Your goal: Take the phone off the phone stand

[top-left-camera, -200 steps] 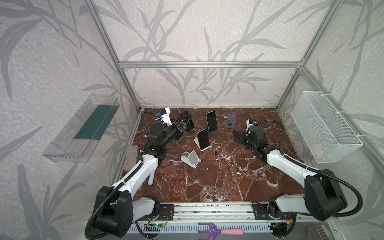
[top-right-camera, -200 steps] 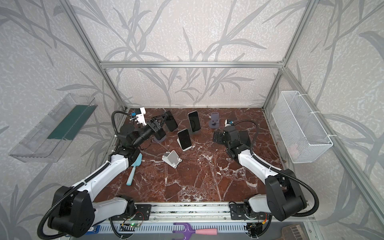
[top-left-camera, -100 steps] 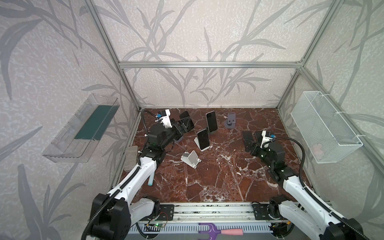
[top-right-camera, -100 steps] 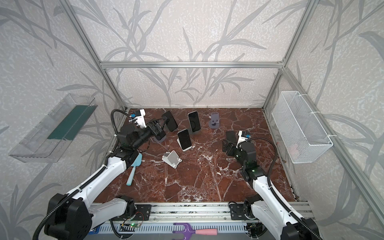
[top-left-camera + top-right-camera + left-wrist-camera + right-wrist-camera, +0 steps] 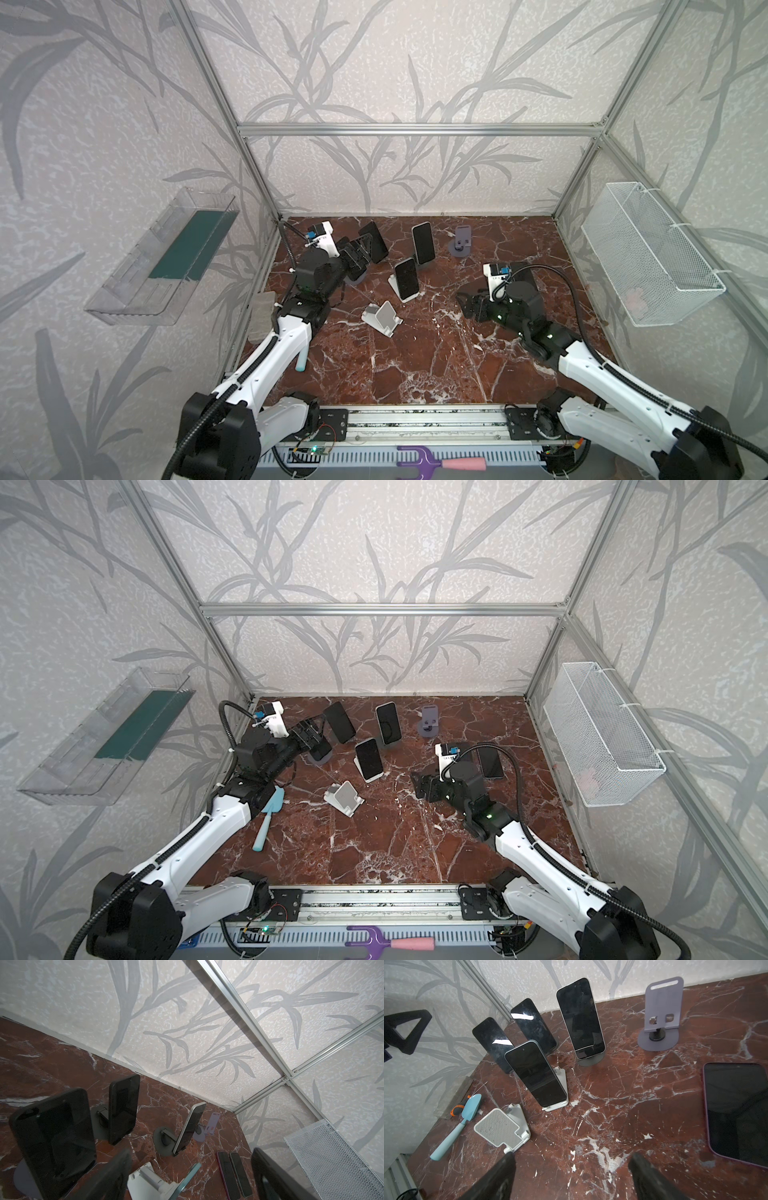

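**Left arm.** You find it stretched from its base at the 7 o'clock edge of the worktop out to 10 o'clock, with the forearm running forward along the left side. The left tool points toward 2 o'clock. Its fingers stand spread with nothing between them. The near black phone leans on its gray disc stand just beside one finger, outside the gap. You cannot tell whether phone and finger touch.

**Right arm.** You find it reaching from the 5 o'clock edge to about 3 o'clock, elbow low, with the right tool facing 9 o'clock. Its fingers are likewise spread and empty.

**Phones on stands.** Check four, all between 10 and 12 o'clock:
- the near black phone, at 10 o'clock
- the far black phone, at 11 o'clock
- the white-edged phone, on a dark round stand near 12 o'clock
- the gray-edged phone, on a white stand toward the centre

**Empty stands.** The ribbed white stand sits near the centre, and the lavender stand at 12 o'clock.

**Flat phone.** A pink-edged phone lies flat at 3 o'clock, beside the right arm.
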